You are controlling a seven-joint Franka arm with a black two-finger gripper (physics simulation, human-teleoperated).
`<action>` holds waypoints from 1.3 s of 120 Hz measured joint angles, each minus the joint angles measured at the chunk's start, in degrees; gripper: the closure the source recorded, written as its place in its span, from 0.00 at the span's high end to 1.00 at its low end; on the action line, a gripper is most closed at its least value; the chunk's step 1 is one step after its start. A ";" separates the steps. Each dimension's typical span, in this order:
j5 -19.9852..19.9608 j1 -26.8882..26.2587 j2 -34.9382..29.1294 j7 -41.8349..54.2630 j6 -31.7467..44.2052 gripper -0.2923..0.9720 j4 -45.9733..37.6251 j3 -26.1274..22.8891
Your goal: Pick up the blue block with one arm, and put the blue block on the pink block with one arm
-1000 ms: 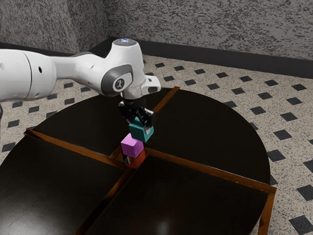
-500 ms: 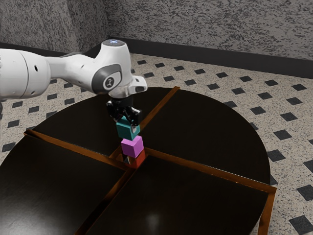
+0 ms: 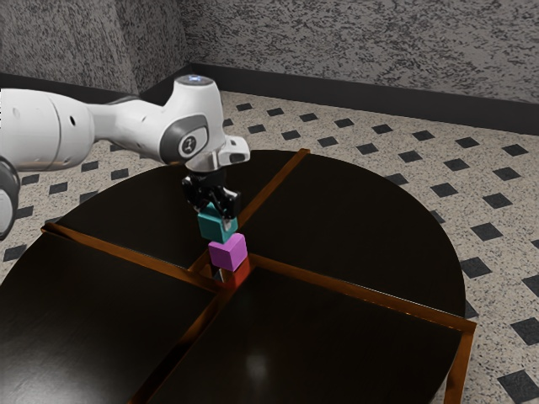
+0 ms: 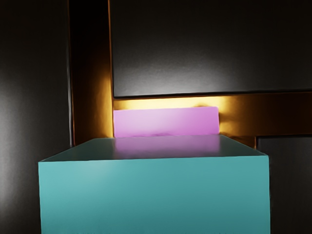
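Dark round table (image 3: 354, 244), split into quarters by copper-coloured strips (image 3: 354, 295), fills the lower frame. At the strips' crossing, centre-left of the frame, the pink block (image 3: 228, 251) sits on a reddish patch (image 3: 241, 276). Blue block (image 3: 216, 225) is just above it, offset toward upper left; contact between the two cannot be told. Gripper (image 3: 214, 215) pinches the blue block from two sides. Wrist view: blue block (image 4: 153, 195) close under the hand, pink block (image 4: 165, 122) past its far edge. White arm (image 3: 109, 126) enters from the left. Checkered floor (image 3: 472, 160) lies beyond.

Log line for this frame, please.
phase: place | hand: shut on blue block | position: over pink block, contact unclear | pink block: on the table | release: not yet
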 joint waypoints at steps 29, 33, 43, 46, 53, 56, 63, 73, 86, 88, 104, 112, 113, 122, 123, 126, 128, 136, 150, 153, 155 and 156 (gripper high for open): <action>-0.04 -0.08 0.86 0.98 -0.02 0.53 0.88 -0.07; -0.04 -0.08 0.90 1.08 -0.03 0.53 0.89 -0.08; -0.05 -0.16 0.93 1.33 -0.02 0.53 0.90 -0.08; -0.05 -0.16 0.93 1.39 -0.01 0.53 0.91 -0.07; -0.05 -0.13 0.94 1.54 -0.01 0.54 0.91 -0.07; -0.07 -0.15 0.94 1.61 -0.01 0.55 0.91 -0.07; -0.13 -0.17 0.94 1.86 -0.01 0.60 0.91 -0.11; -0.21 -0.17 0.90 2.19 -0.01 0.66 0.91 -0.19; -0.27 0.00 0.52 2.54 -0.06 0.70 0.91 -0.51; -0.27 0.04 0.40 2.59 -0.07 0.71 0.91 -0.53; -0.50 0.14 -2.28 2.92 -1.05 0.74 1.99 -1.37; -0.58 0.17 -3.22 3.06 -1.60 0.74 2.35 -1.58; -0.59 0.17 -3.30 3.08 -1.67 0.75 2.37 -1.60; -0.63 0.24 -3.62 3.24 -2.16 0.75 2.47 -1.70; -0.64 0.24 -3.64 3.25 -2.20 0.75 2.47 -1.70; -0.65 0.25 -3.67 3.30 -2.31 0.75 2.48 -1.71; -0.66 0.26 -3.68 3.33 -2.38 0.76 2.48 -1.72; -0.70 0.33 -4.24 3.45 -2.62 0.76 2.49 -1.73; -0.60 0.27 -4.61 3.68 -2.90 0.76 2.49 -1.74; -0.58 0.29 -4.64 3.72 -2.95 0.76 2.50 -1.74; -0.58 0.31 -4.65 3.75 -2.97 0.76 2.50 -1.73; -0.58 0.32 -4.66 3.76 -2.98 0.76 2.49 -1.73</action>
